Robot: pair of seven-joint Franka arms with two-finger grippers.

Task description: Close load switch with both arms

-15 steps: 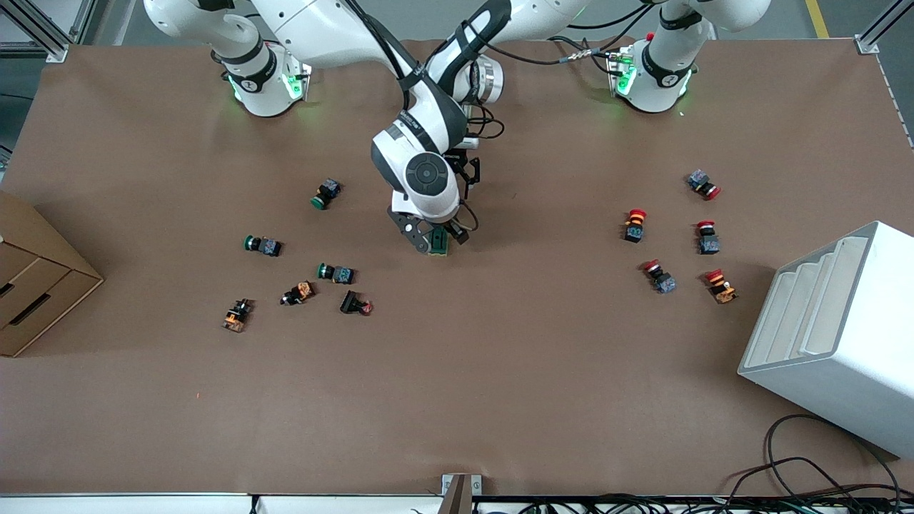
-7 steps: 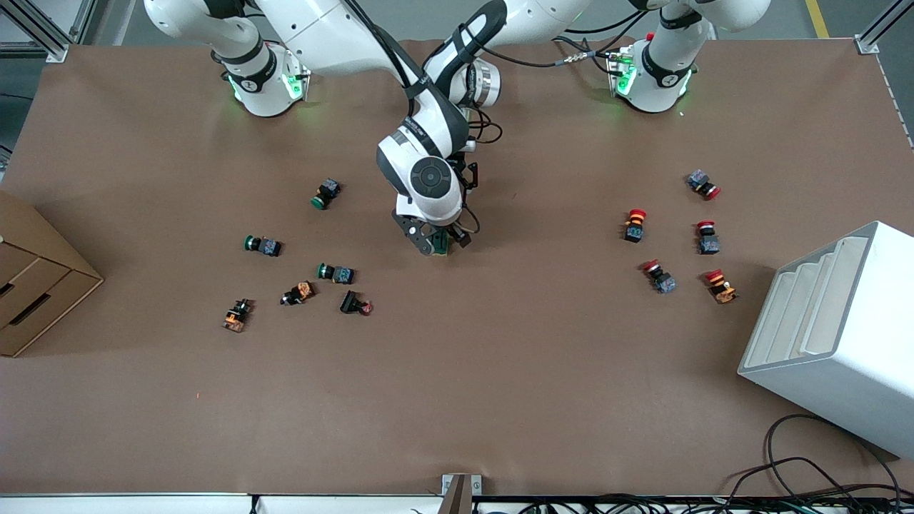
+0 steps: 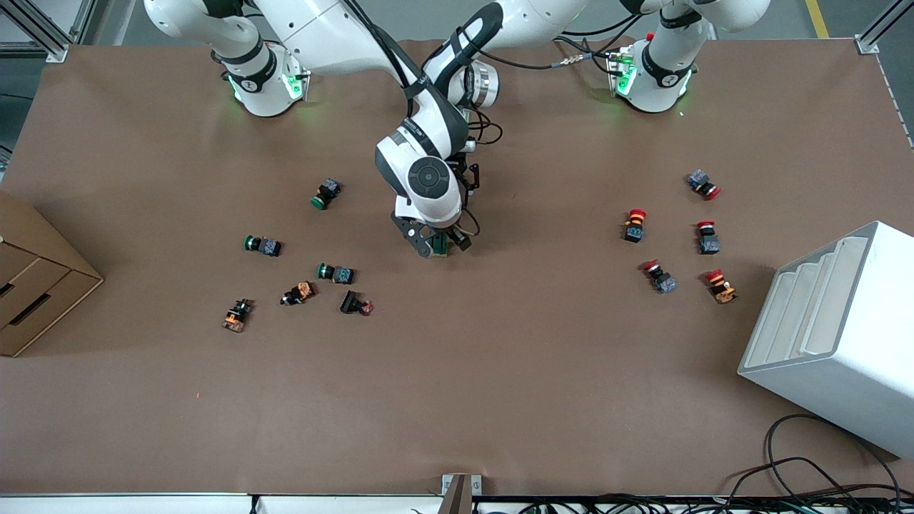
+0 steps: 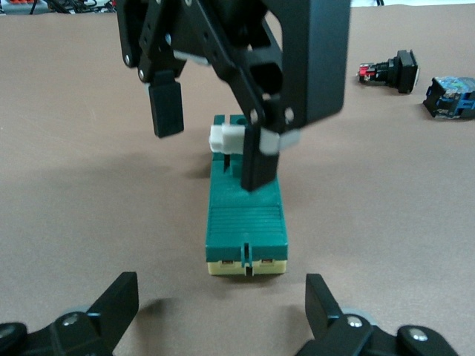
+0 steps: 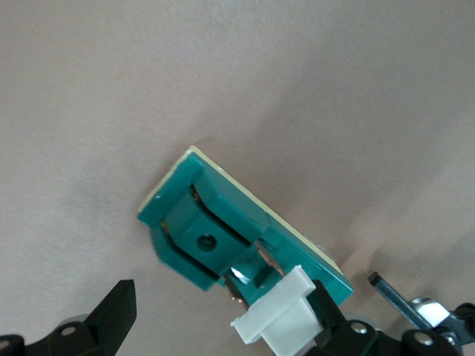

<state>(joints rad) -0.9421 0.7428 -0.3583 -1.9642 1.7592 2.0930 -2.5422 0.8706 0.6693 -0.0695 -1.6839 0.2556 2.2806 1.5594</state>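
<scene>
The load switch point(image 3: 442, 248), a dark-green block with a cream base and a white handle, lies mid-table. In the left wrist view the switch point(image 4: 245, 215) lies lengthwise with its handle point(image 4: 226, 139) raised. My right gripper point(image 3: 438, 241) hangs over it, open. In that view the right gripper point(image 4: 214, 133) straddles the handle, one finger against it. In the right wrist view the handle point(image 5: 286, 315) rests against one finger of the right gripper point(image 5: 223, 326). My left gripper point(image 4: 220, 297) is open and low at the switch's cream end, not touching. In the front view the left gripper point(image 3: 470, 175) is partly hidden by the right arm.
Green-capped push-buttons point(image 3: 327, 193) and orange and black parts point(image 3: 298, 293) lie toward the right arm's end. Red-capped push-buttons point(image 3: 634, 225) lie toward the left arm's end. A white rack point(image 3: 835, 335) and a cardboard box point(image 3: 36, 285) stand at the table's ends.
My right hand has shifted slightly over the switch, and less of the green block shows below it. The left arm has hardly moved.
</scene>
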